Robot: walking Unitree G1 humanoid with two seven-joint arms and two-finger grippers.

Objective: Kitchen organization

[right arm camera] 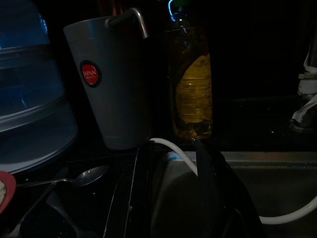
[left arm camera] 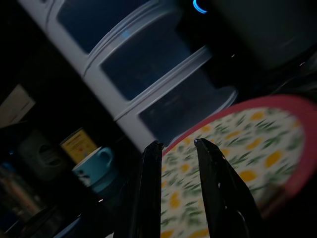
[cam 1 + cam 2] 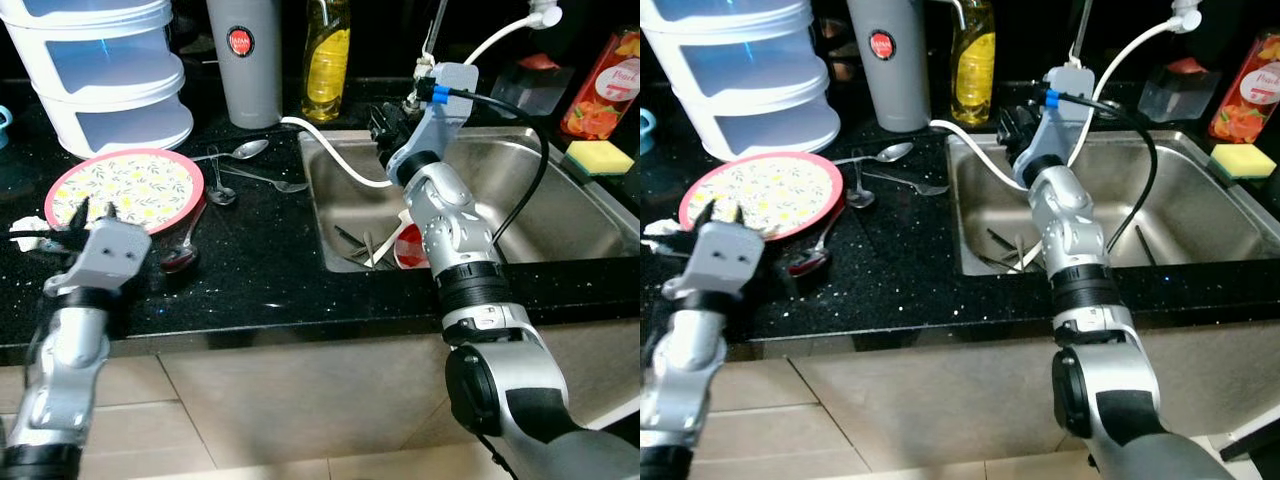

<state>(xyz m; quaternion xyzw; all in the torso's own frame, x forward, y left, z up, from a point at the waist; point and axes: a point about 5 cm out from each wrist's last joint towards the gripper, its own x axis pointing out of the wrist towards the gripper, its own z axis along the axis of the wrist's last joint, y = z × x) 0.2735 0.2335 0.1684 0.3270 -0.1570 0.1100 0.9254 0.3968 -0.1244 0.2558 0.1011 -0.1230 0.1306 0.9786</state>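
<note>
Our left gripper (image 3: pixel 96 211) hovers at the near edge of the flowered plate (image 3: pixel 130 188) on the black table (image 3: pixel 270 270), its fingers (image 2: pixel 218 178) parted by a narrow gap and holding nothing. Our right gripper (image 3: pixel 385 125) reaches over the back left corner of the steel sink (image 3: pixel 560 190), its fingers (image 1: pixel 210 183) likewise slightly apart and empty, with a white hose (image 3: pixel 330 150) curving past them into the basin. Three spoons lie on the table between plate and sink: one (image 3: pixel 243 150) near the grey tumbler (image 3: pixel 247 60), one (image 3: pixel 268 181) angled toward the sink's rim, and one (image 3: pixel 219 190) just beside the plate. A fourth spoon (image 3: pixel 180 255) rests just off the plate's near right edge. Cutlery (image 3: pixel 365 250) and a red item (image 3: pixel 410 248) sit at the sink's bottom. Behind stand stacked white containers (image 3: pixel 105 70), a yellow soap bottle (image 3: pixel 326 55) and, right of the sink, a yellow sponge (image 3: pixel 598 156).
</note>
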